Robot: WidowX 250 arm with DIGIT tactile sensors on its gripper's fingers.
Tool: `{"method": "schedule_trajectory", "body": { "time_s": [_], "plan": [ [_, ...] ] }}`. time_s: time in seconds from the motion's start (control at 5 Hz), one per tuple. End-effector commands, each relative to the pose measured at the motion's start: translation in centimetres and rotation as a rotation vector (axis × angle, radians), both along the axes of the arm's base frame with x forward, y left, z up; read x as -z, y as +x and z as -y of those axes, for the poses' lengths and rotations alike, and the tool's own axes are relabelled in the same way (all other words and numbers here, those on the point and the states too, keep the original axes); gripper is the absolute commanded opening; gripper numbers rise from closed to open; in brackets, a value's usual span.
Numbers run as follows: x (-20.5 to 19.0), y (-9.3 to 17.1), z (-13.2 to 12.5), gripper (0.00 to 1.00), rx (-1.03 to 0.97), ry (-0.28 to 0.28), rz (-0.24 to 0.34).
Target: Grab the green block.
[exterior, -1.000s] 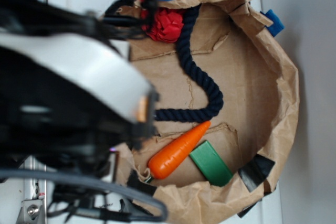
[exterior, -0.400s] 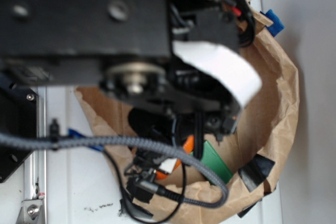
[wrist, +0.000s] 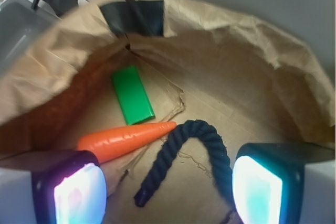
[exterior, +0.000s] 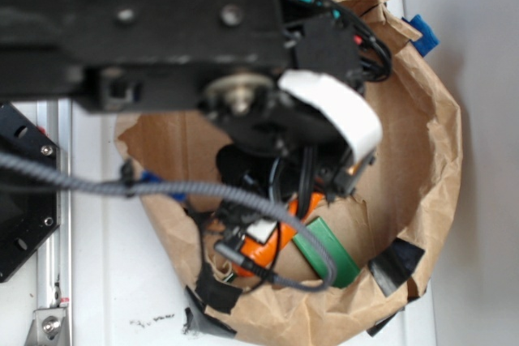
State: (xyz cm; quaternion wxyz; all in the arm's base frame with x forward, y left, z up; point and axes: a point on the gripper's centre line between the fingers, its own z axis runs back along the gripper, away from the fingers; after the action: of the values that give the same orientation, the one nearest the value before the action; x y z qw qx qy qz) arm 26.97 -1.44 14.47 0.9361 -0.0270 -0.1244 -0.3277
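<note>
**Arm swung in over the bag, block not yet taken**

From my seat, the wrist view put the gripper (wrist: pixel 168 184) nearest me, its two lit pads (wrist: pixel 79 192) wide apart at the bottom edge, one at about seven o'clock and one at five, with nothing between them but rope and the bag floor. It was empty, no question.

Between the pads lay the dark rope (wrist: pixel 181 158), arching up from six o'clock toward the centre. Touching its bend, or very near it, was the tip of the orange carrot (wrist: pixel 123 139), which ran off toward nine o'clock. Beyond the carrot, at about nine o'clock from centre, sat the green block (wrist: pixel 132 95), flat on the cardboard close to the carrot, though I could not tell if they met. Farthest off rose the crumpled wall of the paper bag (wrist: pixel 252 40), with a patch of black tape (wrist: pixel 137 17) at twelve.

What had changed: a second earlier the arm stood off to the left with most of the bag floor on show; now it hung over the middle, hiding the rope and much of the carrot from the exterior camera, where nearly the whole block showed at five o'clock.

I read that as the approach under way. The block sat ahead and left of the jaws, so I judged I needed to carry forward and skirt the carrot.
</note>
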Motion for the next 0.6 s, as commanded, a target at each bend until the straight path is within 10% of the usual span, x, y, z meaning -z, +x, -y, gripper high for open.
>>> {"method": "schedule_trajectory", "body": {
  "time_s": [0.0, 0.4],
  "plan": [
    [2.4, 1.6, -0.2, 1.00, 0.026, -0.053, -0.019],
    [3.1, 2.3, 4.2, 1.00, 0.040, -0.027, 0.049]
  ]
}}
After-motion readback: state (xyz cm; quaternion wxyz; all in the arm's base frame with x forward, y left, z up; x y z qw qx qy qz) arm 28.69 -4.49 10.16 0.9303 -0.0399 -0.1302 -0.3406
